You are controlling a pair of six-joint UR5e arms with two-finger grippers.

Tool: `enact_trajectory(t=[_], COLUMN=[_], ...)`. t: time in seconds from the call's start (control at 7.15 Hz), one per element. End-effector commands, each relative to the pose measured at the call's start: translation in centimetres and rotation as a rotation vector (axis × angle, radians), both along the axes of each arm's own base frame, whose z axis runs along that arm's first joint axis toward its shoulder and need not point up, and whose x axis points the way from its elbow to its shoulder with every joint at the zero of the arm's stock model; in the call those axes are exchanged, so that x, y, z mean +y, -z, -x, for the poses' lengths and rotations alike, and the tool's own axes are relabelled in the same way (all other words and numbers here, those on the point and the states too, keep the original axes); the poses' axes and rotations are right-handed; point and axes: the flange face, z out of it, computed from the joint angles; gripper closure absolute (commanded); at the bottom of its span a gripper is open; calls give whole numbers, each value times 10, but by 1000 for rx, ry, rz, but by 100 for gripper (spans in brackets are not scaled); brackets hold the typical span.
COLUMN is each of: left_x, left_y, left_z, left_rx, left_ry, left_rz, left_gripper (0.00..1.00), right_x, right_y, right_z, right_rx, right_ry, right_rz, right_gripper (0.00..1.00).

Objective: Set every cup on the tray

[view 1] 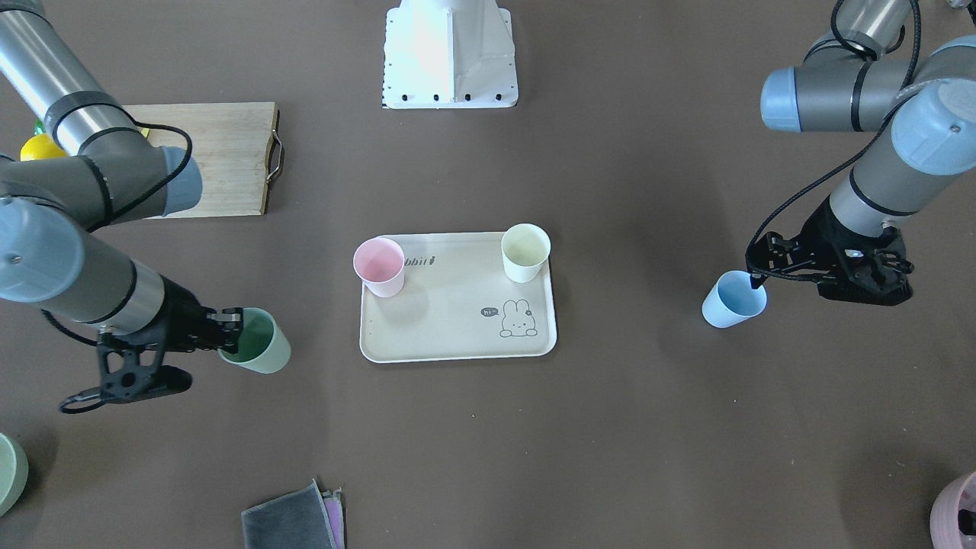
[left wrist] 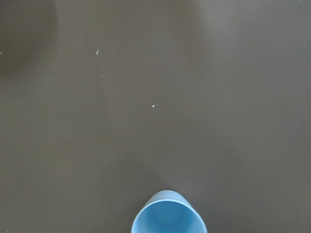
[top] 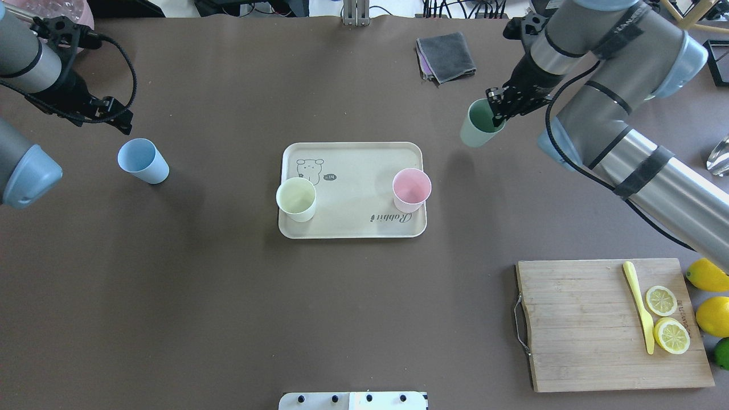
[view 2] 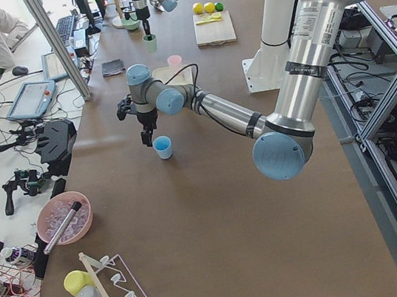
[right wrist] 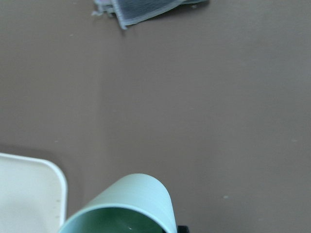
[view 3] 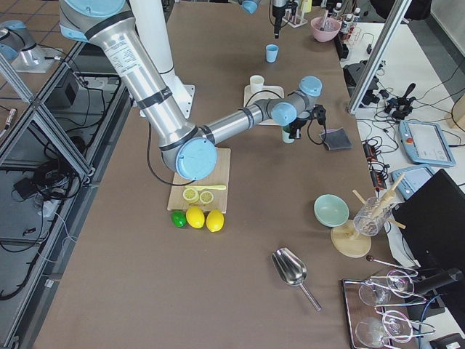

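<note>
The cream tray lies mid-table and carries the pink cup and the cream-white cup, both upright. My right gripper is shut on the rim of the sage green cup and holds it tilted, beside the tray's far right corner. In the front view the green cup is left of the tray. The light blue cup stands upright on the table, well left of the tray. My left gripper is open and hovers just above and behind it, not touching it.
A bamboo cutting board with lemon slices and a yellow knife lies at the near right, with whole lemons beside it. A folded grey cloth lies at the far edge. A pink bowl and a green bowl sit at the far corners.
</note>
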Motion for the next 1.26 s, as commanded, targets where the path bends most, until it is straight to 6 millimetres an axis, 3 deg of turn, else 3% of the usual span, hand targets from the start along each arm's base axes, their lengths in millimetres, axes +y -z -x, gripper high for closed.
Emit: enact_trajectory(t=[0.0,0.28,0.42,0.56,0.7,0.84,0.98,1.12], left_x=[5,6,8,16,20,24,23,25], left_y=[-38,-62,-59,-55,-48,-48,-43,-24], left_z=[-9,-27,-31,-43,-47,-54,-55,-58], left_rx=[18,31,42,71,97,98,101,132], left_ry=[-16,-39,-17,-17,-23,-34,-35,-55], left_rz=[-27,-46,-26,19,33,37,35,29], left_gripper=[4,13,32,57,97,100,100,100], right_x=[32,53,55,55,38,30,15,2], right_y=[52,55,58,59,72,74,77,70], right_z=[71,104,107,108,89,74,46,22], right_rx=[-11,5,4,1,-11,-32,-61,-71], right_ry=[0,25,17,16,-8,-1,-13,-31], right_rz=[9,-15,-5,-4,-1,10,30,47], right_gripper=[100,100,100,55,1,0,0,0])
